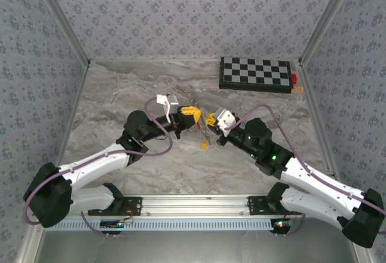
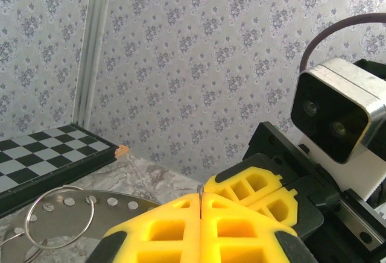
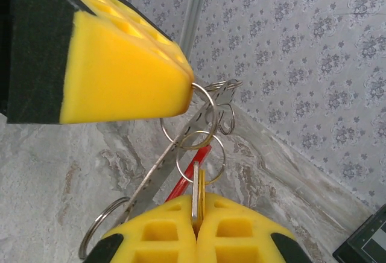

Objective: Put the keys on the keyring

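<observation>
Seen from above, the left fingers point(image 1: 188, 117) and right fingers point(image 1: 210, 119) meet tip to tip over the tabletop point(image 1: 120, 94), with a yellow key point(image 1: 204, 145) just nearer the bases. The left wrist view adds a wire sliver point(image 2: 199, 189) pinched between the closed left fingers. The right wrist view shows the right fingers clamped on a flat key point(image 3: 195, 198), and the grey keyring point(image 3: 213, 113) at the left fingertip.

No text, label or number is legible anywhere.
</observation>
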Tool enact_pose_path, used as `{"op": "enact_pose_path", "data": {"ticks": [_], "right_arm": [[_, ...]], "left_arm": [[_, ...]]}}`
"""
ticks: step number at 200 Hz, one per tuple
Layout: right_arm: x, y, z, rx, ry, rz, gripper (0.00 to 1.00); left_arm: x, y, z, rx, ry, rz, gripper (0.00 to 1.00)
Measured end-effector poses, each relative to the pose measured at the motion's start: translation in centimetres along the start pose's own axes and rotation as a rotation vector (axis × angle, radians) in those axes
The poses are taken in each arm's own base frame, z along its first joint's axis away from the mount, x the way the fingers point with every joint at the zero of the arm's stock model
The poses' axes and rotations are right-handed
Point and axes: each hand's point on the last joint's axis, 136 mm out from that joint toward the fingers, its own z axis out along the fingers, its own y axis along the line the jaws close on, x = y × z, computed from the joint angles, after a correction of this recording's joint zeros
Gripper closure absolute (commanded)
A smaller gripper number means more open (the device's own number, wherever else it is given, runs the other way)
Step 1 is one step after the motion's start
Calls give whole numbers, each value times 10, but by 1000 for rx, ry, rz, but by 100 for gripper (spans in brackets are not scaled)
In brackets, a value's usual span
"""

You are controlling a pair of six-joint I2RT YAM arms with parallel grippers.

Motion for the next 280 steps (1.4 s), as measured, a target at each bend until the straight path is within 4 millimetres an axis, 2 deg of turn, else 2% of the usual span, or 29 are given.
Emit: {"op": "enact_pose_path", "data": {"ticks": [81,113,126,136,144,188,225,252,280], "right_arm": [[6,12,5,-36,20,-26,100],[8,13,6,-40,29,-31,97],[8,14,6,-41,30,-31,92],[8,14,6,-41,30,-35,76],[9,14,6,-41,31,-36,70],[12,13,-1,-41,43,-18,66],[11,-1,-17,-15,10,71,65],[0,-23,-28,10,-51,185,65],[-15,-39,-29,-13,-133,319,63]], "left_arm": [[-2,-2,-2,1,-5,2,100],[-1,-3,-2,4,-3,1,100],[-1,-3,-2,4,-3,0,100],[0,-3,-2,4,-2,0,100],[0,-3,-2,3,-2,0,100],[-2,-1,-2,-9,-10,2,100],[-2,-2,-5,-13,-14,3,100],[-2,-1,-5,-15,-15,3,100],[-3,-1,-5,-15,-19,5,100]]}}
